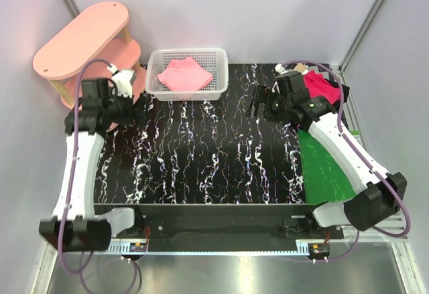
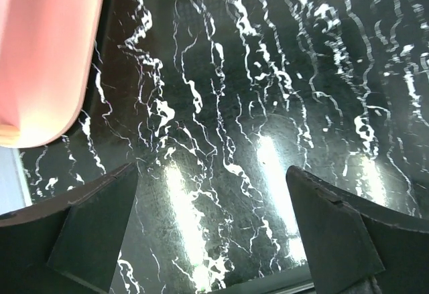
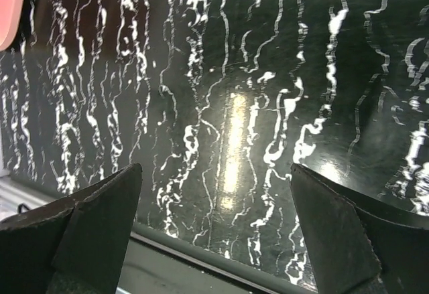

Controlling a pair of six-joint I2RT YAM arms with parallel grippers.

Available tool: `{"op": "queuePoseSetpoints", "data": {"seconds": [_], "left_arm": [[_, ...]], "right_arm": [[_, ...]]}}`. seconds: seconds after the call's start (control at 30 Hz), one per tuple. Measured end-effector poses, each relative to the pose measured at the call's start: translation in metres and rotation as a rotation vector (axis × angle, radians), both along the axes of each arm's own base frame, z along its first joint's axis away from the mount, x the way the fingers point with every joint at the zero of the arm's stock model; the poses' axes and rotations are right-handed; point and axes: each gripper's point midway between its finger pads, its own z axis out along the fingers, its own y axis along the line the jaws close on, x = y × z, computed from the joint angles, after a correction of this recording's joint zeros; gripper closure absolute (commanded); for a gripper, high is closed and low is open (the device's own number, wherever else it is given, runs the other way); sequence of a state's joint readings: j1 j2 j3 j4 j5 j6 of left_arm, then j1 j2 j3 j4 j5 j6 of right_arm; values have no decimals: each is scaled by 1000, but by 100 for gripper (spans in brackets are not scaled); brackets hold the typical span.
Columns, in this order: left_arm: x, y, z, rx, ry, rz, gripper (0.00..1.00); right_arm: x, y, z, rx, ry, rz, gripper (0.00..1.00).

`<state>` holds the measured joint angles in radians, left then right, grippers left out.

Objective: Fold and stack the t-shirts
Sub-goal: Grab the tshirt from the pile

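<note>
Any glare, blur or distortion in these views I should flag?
Top view: sharp except for the motion-blurred left arm, and evenly lit. Left wrist: bright glare streaks on the glossy table, and its fingers are dark and soft-edged. Right wrist: one glare streak mid-table, and the shelf corner is blurred.

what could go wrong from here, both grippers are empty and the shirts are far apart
1. The magenta shirt lies far right, partly hidden behind the right arm, so reaching it may be awkward.
2. The salmon shirt sits in the basket, and pulling it could drag the basket along.
3. The open left gripper is close to the pink shelf and might bump it.
</note>
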<state>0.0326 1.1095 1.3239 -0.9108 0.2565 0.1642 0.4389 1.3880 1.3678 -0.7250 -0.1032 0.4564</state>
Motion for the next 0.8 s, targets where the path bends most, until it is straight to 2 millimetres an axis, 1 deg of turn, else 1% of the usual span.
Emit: {"op": "queuePoseSetpoints", "data": {"seconds": [0.03,0.1,0.13,0.17,0.3,0.33,0.43,0.47,0.5,0.57,0.63,0.67,0.7,0.73,0.8], "left_arm": [[7,1,-6,1,22,2,1],[31,2,-14,1,60,7,1],[42,2,-17,0,75,8,1],[56,1,-15,-3,87,9,1],[137,-2,7,17,13,13,1],[151,-5,10,29,-1,10,1],[193,-28,14,80,-48,-20,1],[206,-38,10,96,-53,-36,1],[215,-42,7,109,-55,-37,1],[235,-64,-6,126,-53,-65,1],[251,-77,-29,136,-24,-81,1],[256,-80,-39,140,-9,-83,1],[263,-80,-55,148,20,-81,1],[269,-79,-66,154,33,-75,1],[282,-73,-97,175,77,-50,1]], "right_arm": [[-1,-2,2,-5,-6,-6,0],[-1,-4,3,-18,-17,-17,0],[-2,-5,4,-26,-23,-22,0],[-3,-4,4,-35,-29,-25,0],[-17,3,-2,-82,-50,-9,0],[-23,6,-2,-92,-56,1,0],[-37,15,-4,-120,-78,31,0],[-40,16,-4,-124,-82,35,0],[-44,18,-5,-130,-86,42,0],[-48,20,-5,-140,-95,44,0],[-53,24,-5,-149,-108,53,0],[-56,26,-5,-152,-112,58,0],[-60,28,-4,-151,-119,66,0],[-64,31,-3,-150,-128,74,0],[-71,34,0,-145,-144,88,0]]}}
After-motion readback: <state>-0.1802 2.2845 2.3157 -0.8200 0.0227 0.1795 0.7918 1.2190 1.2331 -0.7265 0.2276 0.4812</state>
